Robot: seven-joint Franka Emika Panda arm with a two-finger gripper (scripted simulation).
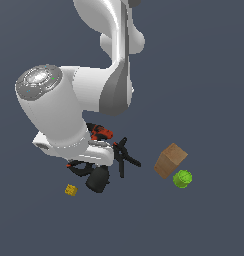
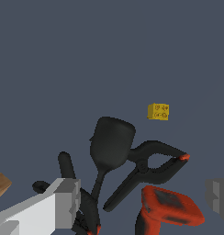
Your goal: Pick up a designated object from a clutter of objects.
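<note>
The tiny yellow studded block (image 1: 71, 190) lies alone on the grey floor at the exterior view's left of the pile, and it also shows in the wrist view (image 2: 158, 111). My gripper (image 2: 141, 199) hangs over the pile, above the red-and-black drill (image 2: 171, 211) and a black spring clamp (image 2: 150, 167). Its grey fingers (image 2: 65, 202) stand wide apart with nothing between them. In the exterior view the arm hides the fingers. The black spatula lies between the gripper and the block.
A second black clamp (image 1: 125, 156) and the drill (image 1: 101, 132) lie under the arm. A brown box (image 1: 170, 160) and a green bumpy round object (image 1: 182, 178) sit apart at the exterior view's right. The box corner shows in the wrist view (image 2: 0, 183).
</note>
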